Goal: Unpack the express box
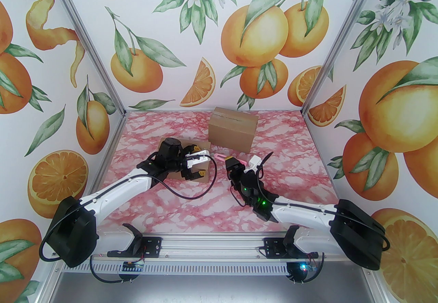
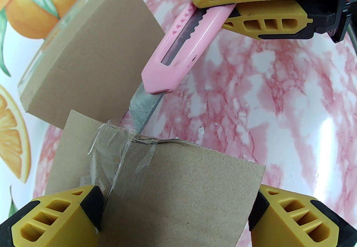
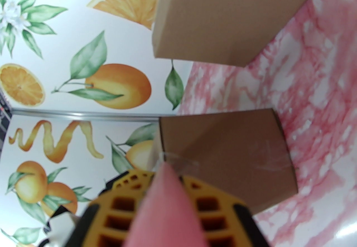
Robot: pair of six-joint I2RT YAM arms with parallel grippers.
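Small box: on the table, clamped between the left fingers, its taped edge turned toward the knife.
Left gripper: fingers spread wide, one pressed on each side of the small box.
Right gripper: fingers narrow, pinching the handle of a pink knife.
Blade: out, its tip touching the torn tape.
Arms: both low, wrists angled toward each other.
Bigger box: beyond both sets of fingers, untouched.
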